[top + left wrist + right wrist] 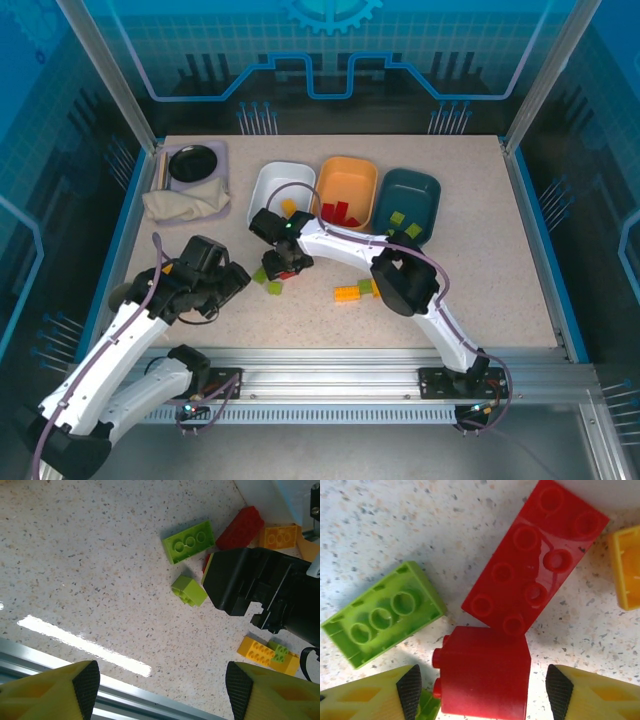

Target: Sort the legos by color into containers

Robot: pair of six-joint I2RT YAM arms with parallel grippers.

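Note:
Three containers stand at the back: a white bin (270, 180) with a yellow brick, an orange bin (350, 180) with red legos (338, 212), and a teal bin (415, 190) with green bricks (398, 218). My right gripper (482, 692) is open, straddling a red square brick (485, 675) that lies on its side, with a gap at each pad. Beside that brick lie a red oblong brick (537, 555), a green oblong brick (382, 612) and an orange-yellow brick (627, 570). My left gripper (160, 690) is open over bare table, short of a small green brick (190, 590).
A lavender tray (222, 160) with a black bowl and a crumpled cloth (185, 203) sit at the back left. An orange-yellow brick (347, 293) joined to a green one (366, 287) lies mid-table. The metal rail (330, 365) runs along the near edge.

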